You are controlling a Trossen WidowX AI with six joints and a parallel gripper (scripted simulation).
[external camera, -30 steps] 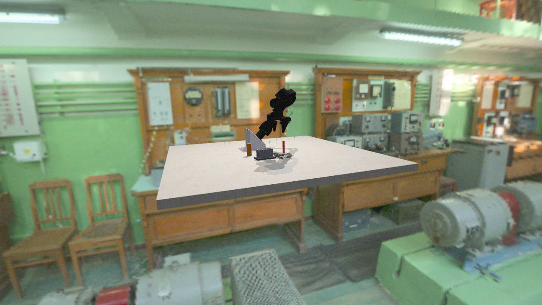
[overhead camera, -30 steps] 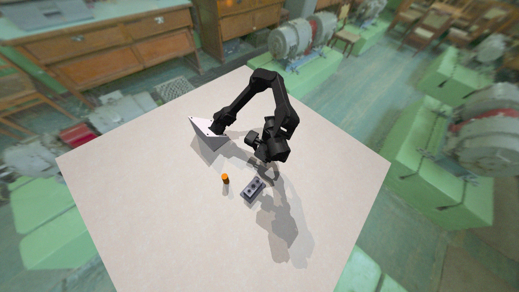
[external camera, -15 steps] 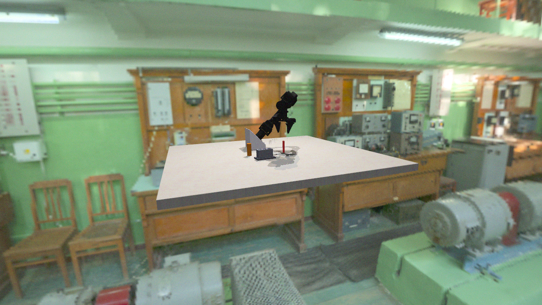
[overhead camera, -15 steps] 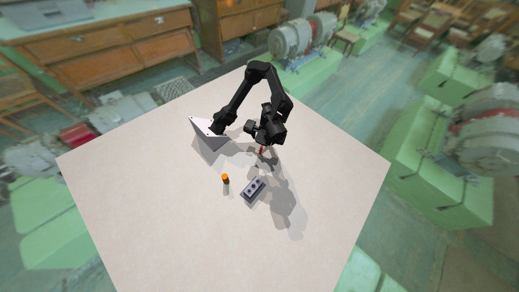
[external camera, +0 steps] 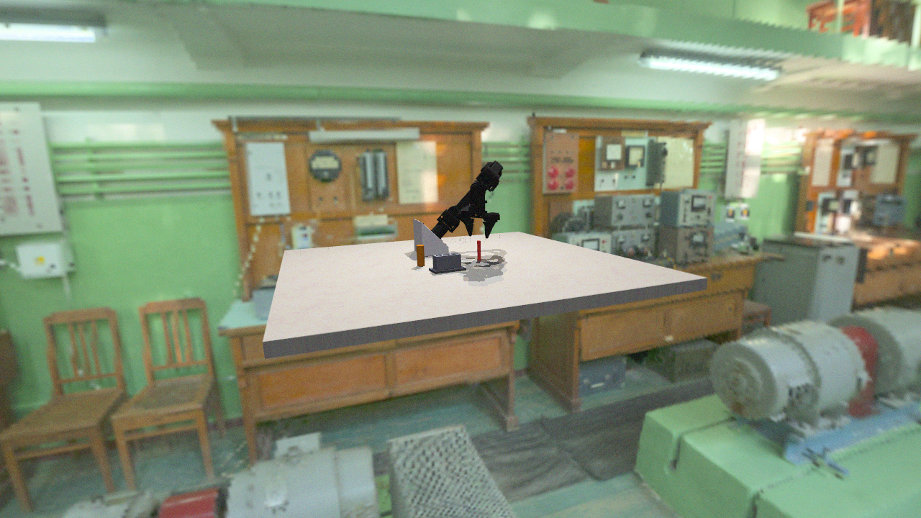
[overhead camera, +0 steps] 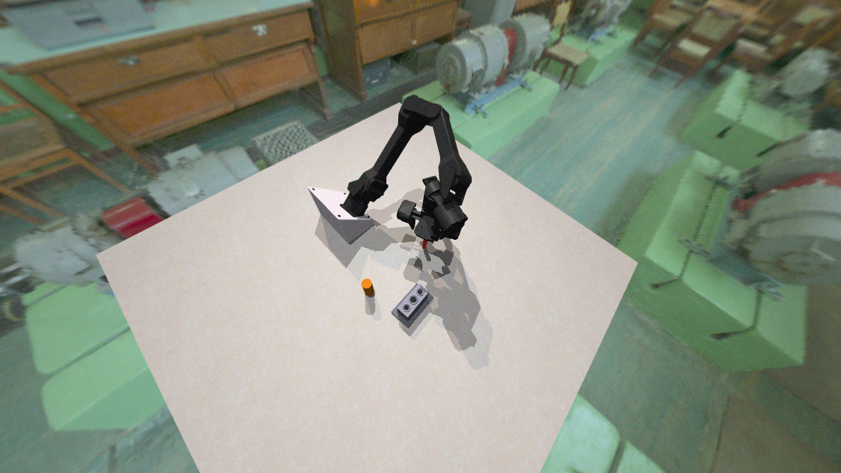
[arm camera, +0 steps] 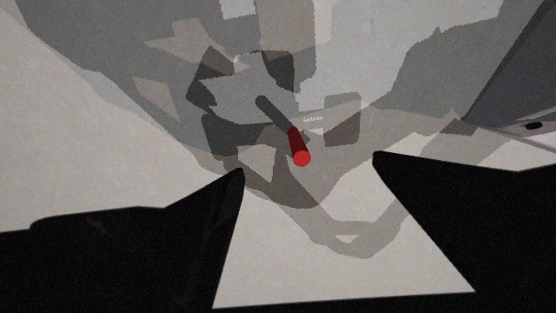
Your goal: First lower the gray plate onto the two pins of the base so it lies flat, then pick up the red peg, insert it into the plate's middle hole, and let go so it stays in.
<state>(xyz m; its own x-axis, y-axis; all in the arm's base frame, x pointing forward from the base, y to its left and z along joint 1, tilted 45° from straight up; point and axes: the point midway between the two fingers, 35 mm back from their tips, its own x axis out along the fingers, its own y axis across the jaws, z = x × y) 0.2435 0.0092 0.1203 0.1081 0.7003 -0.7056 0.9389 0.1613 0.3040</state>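
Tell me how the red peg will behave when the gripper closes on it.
The red peg stands upright, thin and tall, so an off-center nudge would probably tip it. Being round, it would likely roll once down. The open gripper looks roughly centered over it.

Gray plate (overhead camera: 414, 299): flat rectangular slab w/ three round holes in a row, lying flat on top of the dark base (overhead camera: 405, 318), long axis running diagonally, near-left to far-right in top view. Middle hole open, nothing in it. Base is a darker block under the plate, sitting on the table, its footprint showing slightly past the plate's near edge. Pins can't be made out.

Red peg (arm camera: 299, 147): thin red cylinder w/ round end, standing upright on the table, apart from plate + base, to the right of them in exterior view (external camera: 478, 250). In top view only a sliver shows (overhead camera: 424, 243).
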